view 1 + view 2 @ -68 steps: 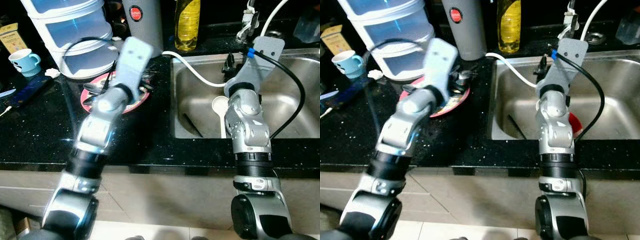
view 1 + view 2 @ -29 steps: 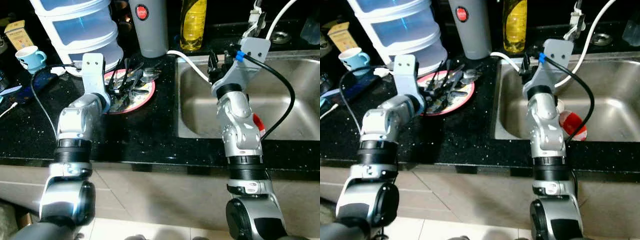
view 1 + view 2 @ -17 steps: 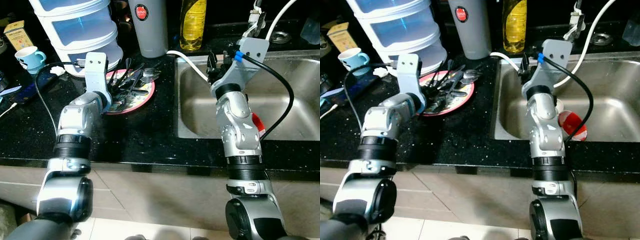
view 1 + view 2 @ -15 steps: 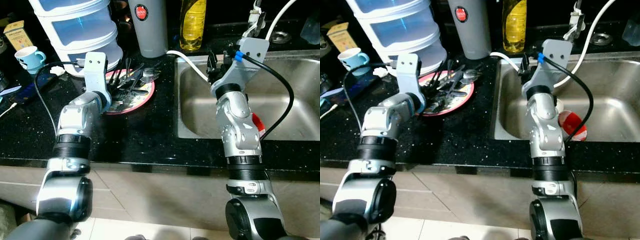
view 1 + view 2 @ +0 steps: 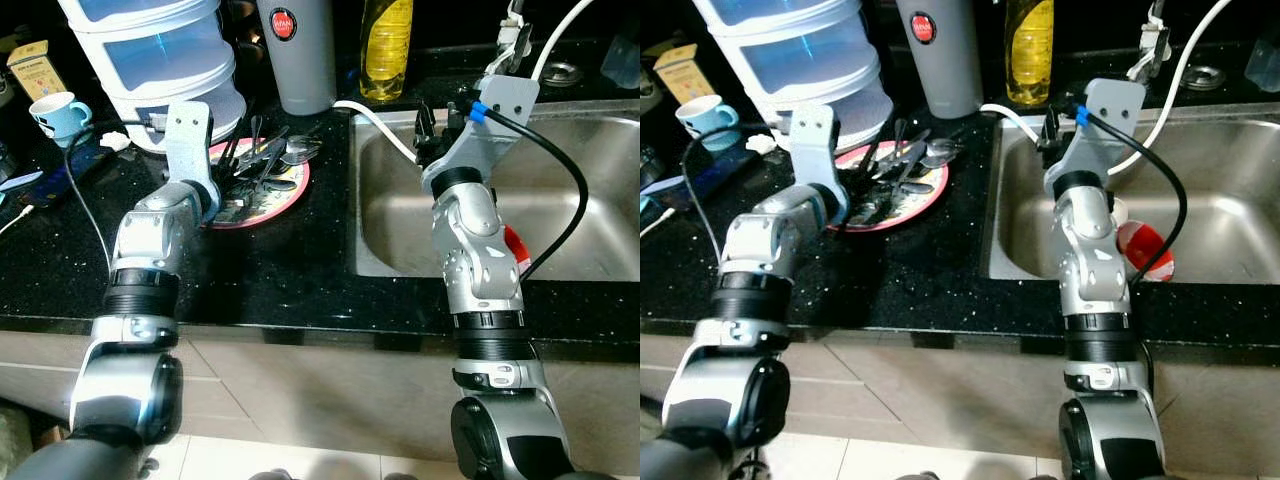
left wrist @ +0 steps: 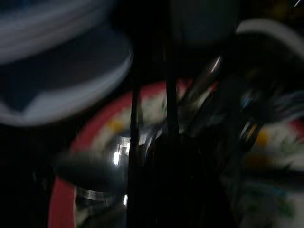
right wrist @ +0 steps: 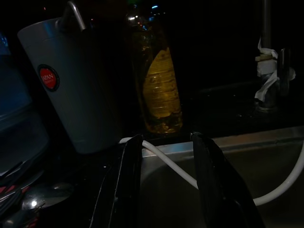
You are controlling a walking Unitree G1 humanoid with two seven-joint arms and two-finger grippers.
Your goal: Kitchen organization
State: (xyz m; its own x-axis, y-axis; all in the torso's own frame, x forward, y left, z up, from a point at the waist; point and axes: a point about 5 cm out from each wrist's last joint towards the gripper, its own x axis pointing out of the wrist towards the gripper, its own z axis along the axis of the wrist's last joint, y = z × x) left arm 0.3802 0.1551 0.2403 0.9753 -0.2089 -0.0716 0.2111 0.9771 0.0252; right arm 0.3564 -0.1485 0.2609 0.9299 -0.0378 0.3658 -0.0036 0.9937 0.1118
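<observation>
A red-rimmed plate (image 5: 283, 192) lies on the black counter, heaped with spoons and other cutlery (image 5: 283, 153). My left gripper (image 5: 238, 162) is down among the cutlery at the plate's left side. The dark, blurred left wrist view shows the plate's red rim (image 6: 88, 133) and a spoon (image 6: 90, 171) close up. My right gripper (image 7: 164, 180) hovers open over the back-left corner of the steel sink (image 5: 590, 215), holding nothing. Its fingers point toward the yellow soap bottle (image 7: 159, 90).
Stacked clear plastic containers (image 5: 150, 50), a grey jug with a red label (image 5: 297, 55) and the soap bottle (image 5: 387, 45) line the back. A blue mug (image 5: 55, 112) stands far left. A white hose (image 5: 378, 128) runs into the sink, which holds a red-and-white dish (image 5: 1140, 248).
The camera has barely moved since the earliest frames. My left arm moved left and lower over the plate, edging slightly over the last second. The right arm has shifted a little.
</observation>
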